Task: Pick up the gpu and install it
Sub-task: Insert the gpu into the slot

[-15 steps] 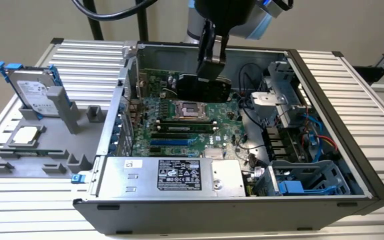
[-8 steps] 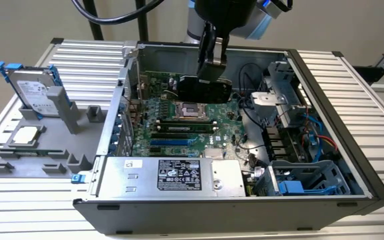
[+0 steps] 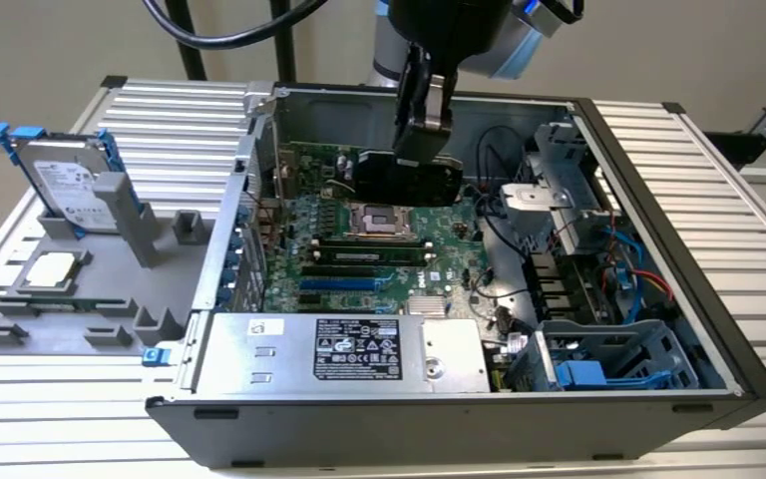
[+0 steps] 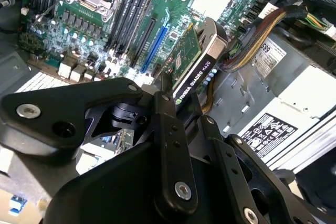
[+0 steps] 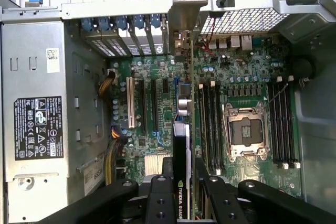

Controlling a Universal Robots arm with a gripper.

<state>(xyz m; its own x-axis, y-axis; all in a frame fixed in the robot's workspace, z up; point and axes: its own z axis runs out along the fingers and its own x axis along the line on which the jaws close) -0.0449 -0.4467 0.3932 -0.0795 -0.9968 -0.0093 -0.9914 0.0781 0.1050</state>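
The claw (image 3: 417, 150) is clamped on the gpu (image 3: 410, 180), holding it edge-down over the motherboard (image 3: 356, 249) inside the open computer case (image 3: 649, 259). The card looks light, stiff and fragile — best gripped on the black cooler's flat faces, as in the second wrist view (image 4: 195, 77), away from the bare circuitry.

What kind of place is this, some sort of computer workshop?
Probably a robot test bench for assembling computers: an open grey desktop case on a slatted aluminium table, a grey parts fixture, and a black claw holding a green-and-black gpu.
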